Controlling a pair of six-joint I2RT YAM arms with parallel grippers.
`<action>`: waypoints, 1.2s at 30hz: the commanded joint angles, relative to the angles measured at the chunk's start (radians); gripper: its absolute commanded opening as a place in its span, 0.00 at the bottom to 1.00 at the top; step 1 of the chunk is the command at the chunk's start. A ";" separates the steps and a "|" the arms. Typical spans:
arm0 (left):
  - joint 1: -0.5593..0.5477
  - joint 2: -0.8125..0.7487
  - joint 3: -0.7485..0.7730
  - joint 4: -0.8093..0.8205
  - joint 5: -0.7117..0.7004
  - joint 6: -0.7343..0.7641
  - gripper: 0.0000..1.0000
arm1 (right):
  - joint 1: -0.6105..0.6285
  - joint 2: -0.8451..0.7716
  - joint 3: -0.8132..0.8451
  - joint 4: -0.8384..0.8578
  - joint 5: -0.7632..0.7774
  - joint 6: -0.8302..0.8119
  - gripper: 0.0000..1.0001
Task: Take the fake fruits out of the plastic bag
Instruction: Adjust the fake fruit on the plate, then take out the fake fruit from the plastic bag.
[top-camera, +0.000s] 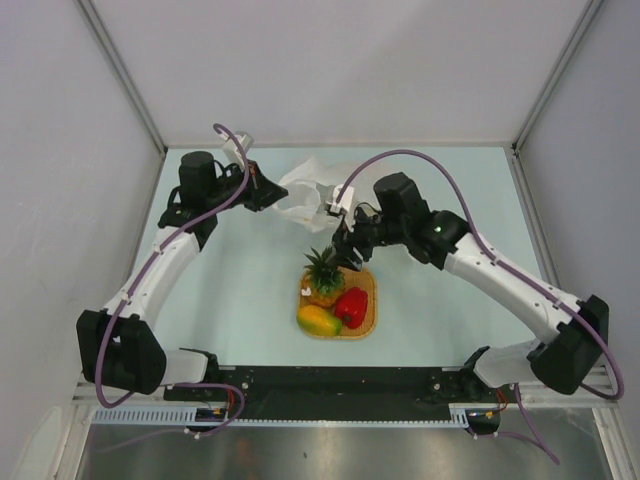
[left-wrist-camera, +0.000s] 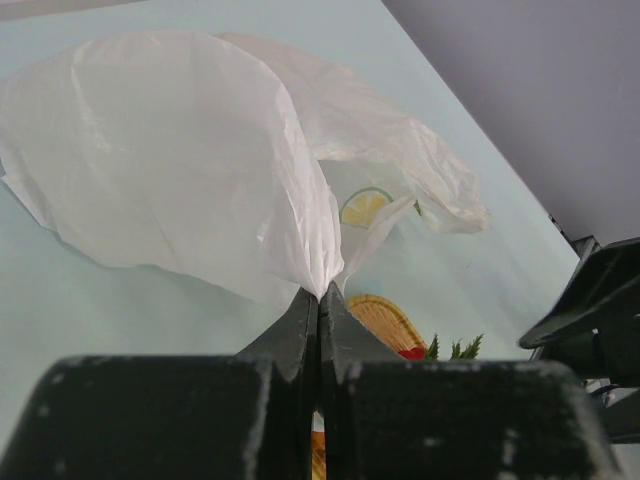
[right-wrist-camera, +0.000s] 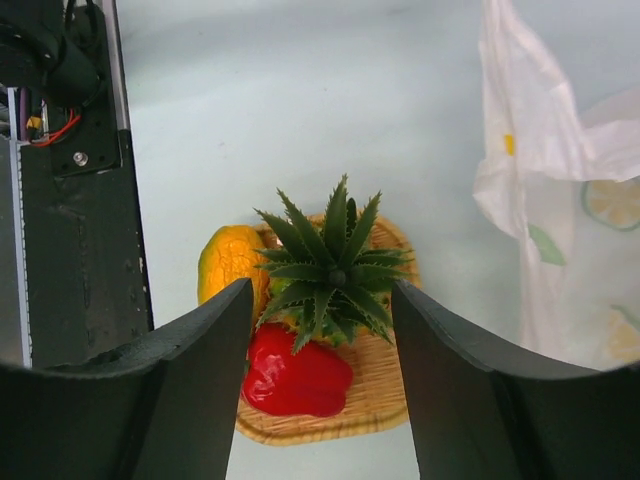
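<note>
The fake fruits lie on a woven mat (top-camera: 366, 290): a pineapple (top-camera: 323, 275) with a spiky green crown (right-wrist-camera: 335, 265), a glossy red pepper (top-camera: 350, 306) and a yellow-green mango (top-camera: 318, 320). My right gripper (right-wrist-camera: 320, 290) hangs open just above the pineapple, one finger on each side of the crown, touching nothing. Behind the mat, the translucent white plastic bag (top-camera: 303, 192) hangs crumpled above the table. My left gripper (left-wrist-camera: 322, 297) is shut on a gathered fold of the bag (left-wrist-camera: 180, 170) and holds it up. What is inside the bag is hidden.
A black rail (top-camera: 330, 385) with both arm bases runs along the near edge. Grey walls and metal posts close in the pale green table (top-camera: 450, 330) at the back and sides. The right arm (left-wrist-camera: 590, 300) shows dark at the edge of the left wrist view.
</note>
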 joint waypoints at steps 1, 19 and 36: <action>0.008 0.004 0.029 0.023 0.007 0.003 0.00 | -0.006 -0.095 0.011 -0.014 0.043 -0.027 0.63; 0.008 0.055 0.128 -0.051 0.187 0.041 0.00 | -0.241 0.221 0.020 0.267 0.227 0.006 0.21; 0.008 0.095 0.080 -0.278 0.231 0.248 0.00 | -0.333 0.282 -0.153 0.361 0.376 0.044 0.29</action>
